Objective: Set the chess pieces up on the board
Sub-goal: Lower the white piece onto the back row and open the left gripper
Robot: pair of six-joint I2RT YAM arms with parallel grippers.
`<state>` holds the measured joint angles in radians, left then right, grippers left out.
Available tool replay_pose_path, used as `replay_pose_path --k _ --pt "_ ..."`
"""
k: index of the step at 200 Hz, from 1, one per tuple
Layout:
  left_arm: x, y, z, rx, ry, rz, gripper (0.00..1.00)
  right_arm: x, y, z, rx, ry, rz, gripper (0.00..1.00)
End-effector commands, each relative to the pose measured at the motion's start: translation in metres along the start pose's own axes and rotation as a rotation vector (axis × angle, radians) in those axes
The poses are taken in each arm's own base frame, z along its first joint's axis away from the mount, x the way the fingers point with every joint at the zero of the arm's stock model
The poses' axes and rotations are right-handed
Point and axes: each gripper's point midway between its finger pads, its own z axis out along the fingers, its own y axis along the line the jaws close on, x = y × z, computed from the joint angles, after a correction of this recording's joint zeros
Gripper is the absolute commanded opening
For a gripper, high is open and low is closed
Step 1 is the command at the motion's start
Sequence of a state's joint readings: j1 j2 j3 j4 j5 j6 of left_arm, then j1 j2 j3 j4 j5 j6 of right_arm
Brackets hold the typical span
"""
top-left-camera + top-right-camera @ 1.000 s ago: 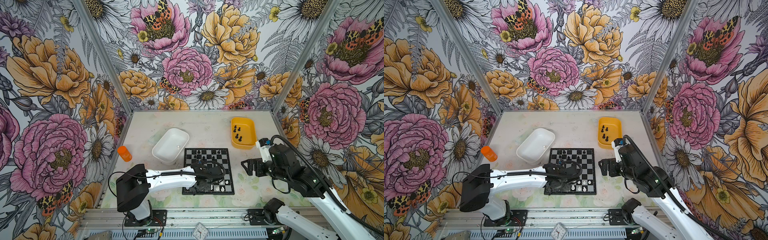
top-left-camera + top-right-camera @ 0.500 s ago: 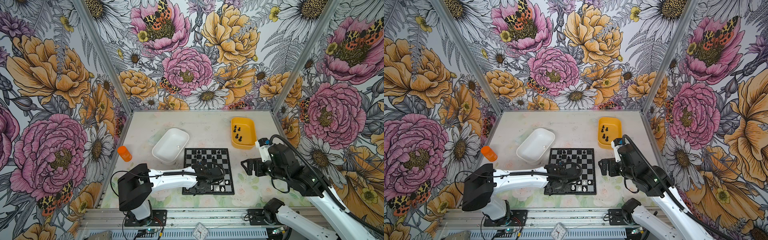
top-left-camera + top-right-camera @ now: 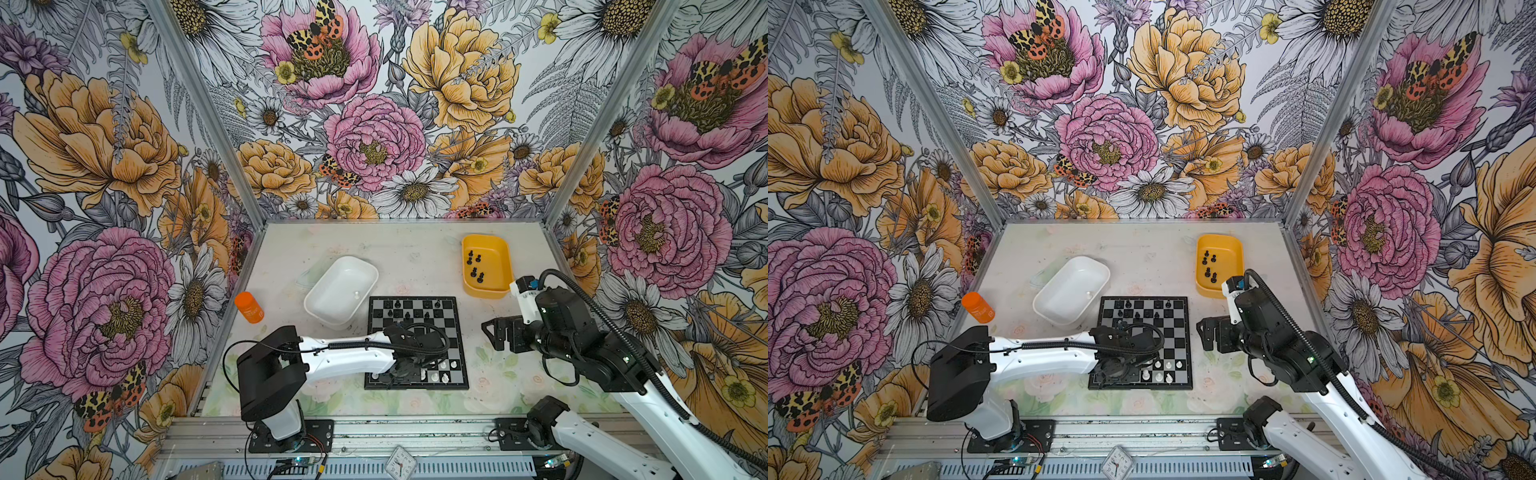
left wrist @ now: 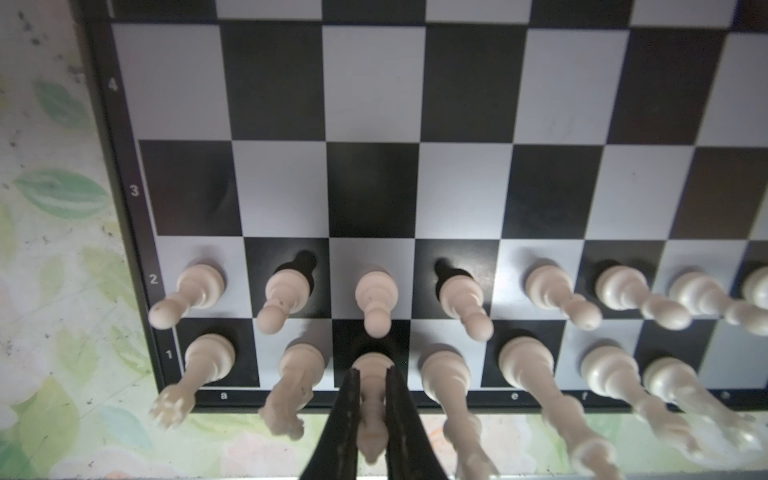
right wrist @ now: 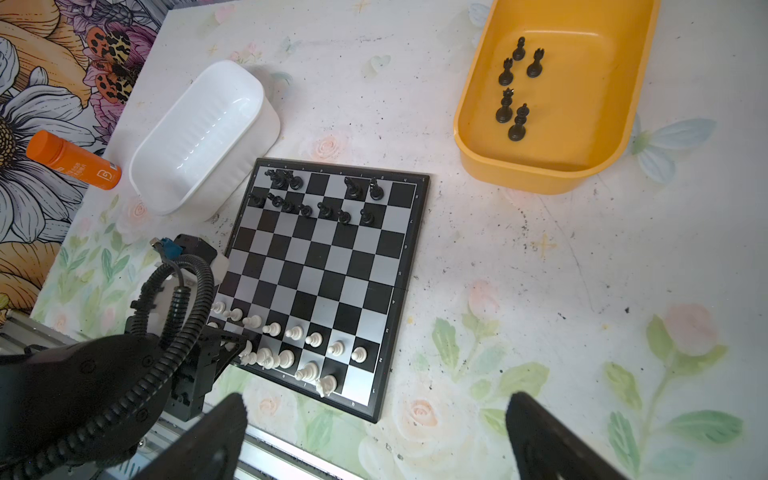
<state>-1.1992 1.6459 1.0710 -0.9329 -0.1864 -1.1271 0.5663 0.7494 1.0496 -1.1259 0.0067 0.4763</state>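
Left gripper (image 4: 371, 374) is pinched tight on a small white plastic chessman (image 4: 372, 415). The piece stands on a dark square in the near row of the small black-and-silver checked chessboard (image 3: 456, 340), third along from the corner. It is where it was a second ago, with hardly a shift in the arm. Right gripper (image 5: 376, 401) hangs wide open and empty beside the board, unmoved. Five glossy black chessmen (image 5: 505, 109) stand in the yellow oblong plastic tub (image 5: 540, 183).
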Motion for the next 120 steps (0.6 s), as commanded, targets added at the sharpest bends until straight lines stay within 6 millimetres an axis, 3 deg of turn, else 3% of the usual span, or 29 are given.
replay_pose_path --k 1,72,120 --pt "-0.002 -0.001 0.005 0.003 0.008 0.005 0.14 -0.001 -0.002 0.001 0.017 0.0 -0.017 1.0" --pt "-0.005 -0.006 0.0 0.025 0.007 0.013 0.26 -0.005 -0.002 0.0 0.02 -0.003 -0.023 1.0" --pt "-0.018 -0.012 -0.023 0.086 -0.041 -0.004 0.28 -0.008 -0.001 0.0 0.019 -0.002 -0.03 1.0"
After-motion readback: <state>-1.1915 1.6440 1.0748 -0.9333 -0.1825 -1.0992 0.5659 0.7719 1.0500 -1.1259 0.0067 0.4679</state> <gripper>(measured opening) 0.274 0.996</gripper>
